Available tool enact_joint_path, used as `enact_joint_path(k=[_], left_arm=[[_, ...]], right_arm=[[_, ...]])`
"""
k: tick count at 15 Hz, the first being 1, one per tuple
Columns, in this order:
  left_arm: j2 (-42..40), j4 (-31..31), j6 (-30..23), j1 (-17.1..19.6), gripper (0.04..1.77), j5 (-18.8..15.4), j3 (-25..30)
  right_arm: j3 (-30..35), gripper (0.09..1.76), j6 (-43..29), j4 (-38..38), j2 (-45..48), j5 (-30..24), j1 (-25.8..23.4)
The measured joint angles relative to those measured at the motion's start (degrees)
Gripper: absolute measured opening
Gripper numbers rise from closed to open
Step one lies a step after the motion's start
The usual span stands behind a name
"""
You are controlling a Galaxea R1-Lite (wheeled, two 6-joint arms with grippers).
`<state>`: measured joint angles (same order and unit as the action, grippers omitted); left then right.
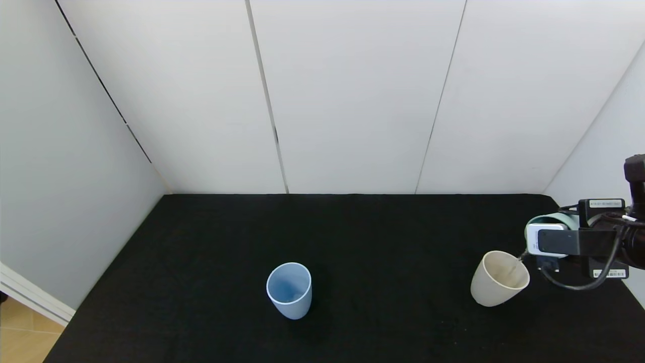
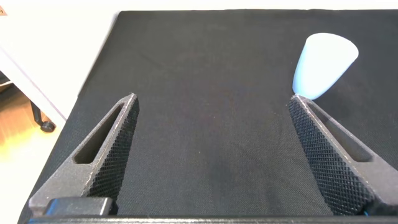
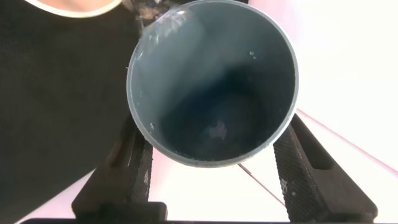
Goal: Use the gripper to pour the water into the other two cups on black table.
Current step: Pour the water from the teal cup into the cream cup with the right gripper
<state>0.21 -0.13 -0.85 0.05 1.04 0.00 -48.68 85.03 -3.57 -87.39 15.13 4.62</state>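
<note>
My right gripper (image 1: pixel 558 243) at the table's right edge is shut on the teal-green cup (image 1: pixel 550 220), tipped towards the cream-beige cup (image 1: pixel 500 278). A thin stream of water (image 1: pixel 516 265) falls from the teal rim into the cream cup. In the right wrist view the teal cup (image 3: pixel 211 81) fills the space between the fingers (image 3: pixel 134 163), with droplets at its lip and the cream rim (image 3: pixel 74 7) beyond. The light blue cup (image 1: pixel 288 290) stands upright at centre-left of the black table (image 1: pixel 383 237). My left gripper (image 2: pixel 211 102) is open and empty above the cloth, with the blue cup (image 2: pixel 323 65) past one fingertip.
White wall panels (image 1: pixel 352 101) close the table at the back and both sides. The table's left edge drops to a wooden floor (image 1: pixel 20 338). Black cloth stretches between the two cups.
</note>
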Motion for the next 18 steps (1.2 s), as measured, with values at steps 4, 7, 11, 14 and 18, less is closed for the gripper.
enact_joint_path(k=[4,7,11,14,18], left_arm=[[0.0,0.0,0.0,0.0,1.72,0.0,0.0],[0.0,0.0,0.0,0.0,1.72,0.0,0.0],[0.0,0.0,0.0,0.0,1.72,0.0,0.0],[0.0,0.0,0.0,0.0,1.72,0.0,0.0],[0.0,0.0,0.0,0.0,1.72,0.0,0.0]], right_arm=[[-0.2,1.17,3.4,0.0,0.0,0.1,-0.3],[-0.6,1.17,6.0,0.0,0.1,2.0,-0.3],[-1.0,1.17,7.1,0.0,0.4,2.3,0.1],[-1.0,1.17,7.6,0.1,0.5,2.1,0.1],[-0.5,1.17,5.8,0.2,0.6,-2.4,0.3]])
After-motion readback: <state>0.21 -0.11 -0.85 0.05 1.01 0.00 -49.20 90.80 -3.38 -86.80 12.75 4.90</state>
